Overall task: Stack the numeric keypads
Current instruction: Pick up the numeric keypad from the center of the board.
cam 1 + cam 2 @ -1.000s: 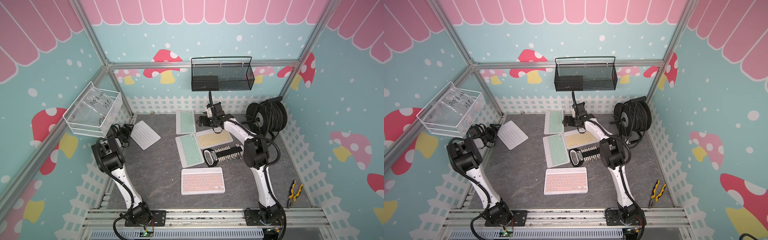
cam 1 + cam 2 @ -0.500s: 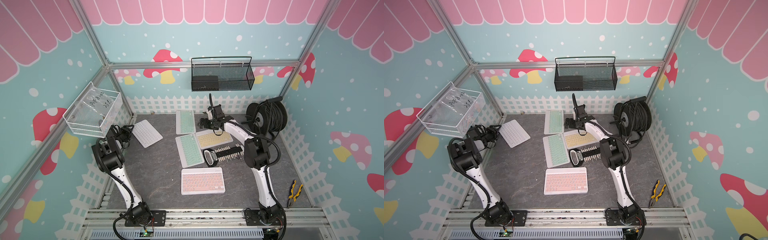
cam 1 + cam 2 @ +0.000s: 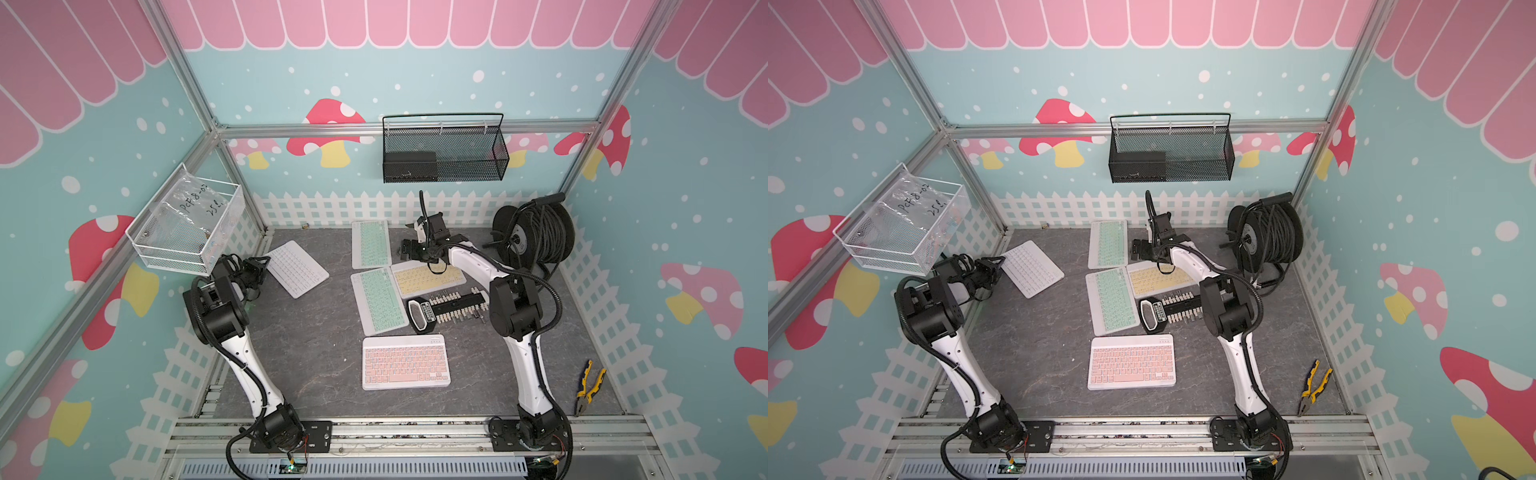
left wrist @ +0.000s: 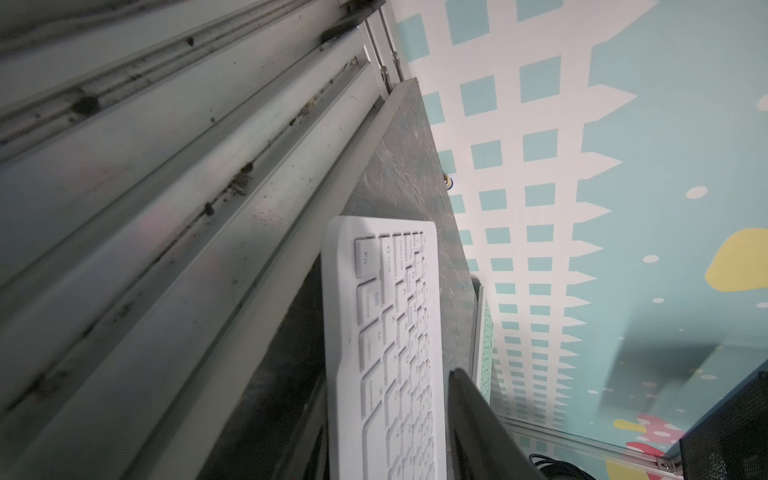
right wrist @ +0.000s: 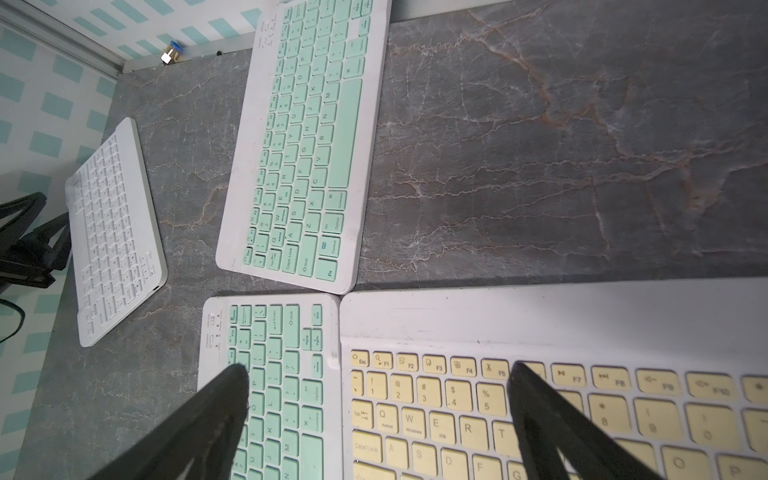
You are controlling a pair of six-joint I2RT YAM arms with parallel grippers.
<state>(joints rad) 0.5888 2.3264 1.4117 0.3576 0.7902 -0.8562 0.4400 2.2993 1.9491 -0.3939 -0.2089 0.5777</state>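
On the grey table's [image 3: 316,332] far left, our left gripper [image 3: 262,266] straddles the white keypad [image 3: 297,269], grip uncertain; right gripper [image 5: 377,369] gapes; next we lift.

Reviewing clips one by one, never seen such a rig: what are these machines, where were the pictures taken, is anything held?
Two robot arms with pincer grippers stand at a table. Two pictures look down from overhead; two come from wrist cameras. On it lie five keypads (white, two mint, yellow, pink), a black peg holder, a cable reel and pliers. The left gripper straddles the white keypad's edge; whether it grips is unclear. The right gripper is open above the yellow keypad's corner.
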